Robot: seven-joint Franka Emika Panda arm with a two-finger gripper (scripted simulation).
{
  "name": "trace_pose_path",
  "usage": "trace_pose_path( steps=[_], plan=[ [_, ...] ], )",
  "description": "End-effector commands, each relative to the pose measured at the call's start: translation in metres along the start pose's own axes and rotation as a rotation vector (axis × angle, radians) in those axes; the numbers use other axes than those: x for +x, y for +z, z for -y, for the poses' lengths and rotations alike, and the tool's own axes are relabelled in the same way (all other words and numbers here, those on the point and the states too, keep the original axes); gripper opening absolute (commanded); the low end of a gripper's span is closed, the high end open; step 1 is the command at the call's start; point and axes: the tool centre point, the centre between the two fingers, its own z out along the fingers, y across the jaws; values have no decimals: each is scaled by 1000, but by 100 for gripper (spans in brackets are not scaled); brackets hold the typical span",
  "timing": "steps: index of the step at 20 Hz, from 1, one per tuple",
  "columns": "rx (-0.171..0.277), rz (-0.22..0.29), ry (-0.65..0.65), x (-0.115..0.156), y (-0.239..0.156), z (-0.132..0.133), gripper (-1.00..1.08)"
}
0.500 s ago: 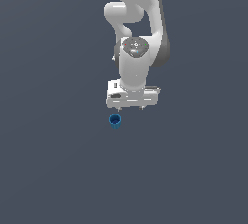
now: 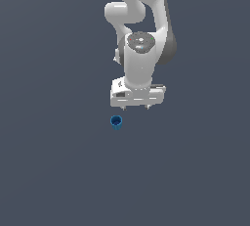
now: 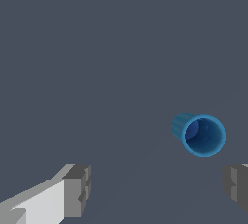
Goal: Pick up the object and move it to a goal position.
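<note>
**Jaws wide open above the counter, blue cup lying apart and unheld**

Seen in the exterior view: white arm (image 2: 141,49) reaching down over a plain dark grey counter (image 2: 53,171), with the gripper (image 2: 137,107) hanging at its lower end. Only short finger stubs visible under the white gripper body there, so opening not readable from that view.

Shown more plainly in the wrist view: gripper (image 3: 157,191) with jaws spread wide, one grey fingertip (image 3: 77,189) on a white finger at one edge and the other grey tip at the opposite edge, partly cut off by the frame. Nothing held between them; only bare counter (image 3: 97,48) in the gap.

Blue cup (image 2: 116,122) found on the counter, just below the gripper in the exterior view and a little toward the exterior view's left of the gripper's middle. Clear gap between cup and fingers, no touching. In the wrist view, cup (image 3: 199,134) tilted toward the camera, round rim and darker hollow inside facing it, a short stretch of lighter blue side wall behind the rim; placed outside the line between the two fingertips, nearer the cut-off one. Ribbing on the side too faint to make out.

Around the cup: flat, even grey surface on every side, with no other thing near it and nothing between cup and jaws
</note>
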Motion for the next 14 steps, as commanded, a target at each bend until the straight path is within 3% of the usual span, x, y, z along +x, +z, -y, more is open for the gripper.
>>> trace_pose_path(
  steps=[1, 14],
  plan=[
    [4, -1, 2, 0, -2, 3, 100],
    [-6, -6, -73, 2, 22, -25, 100]
  ],
)
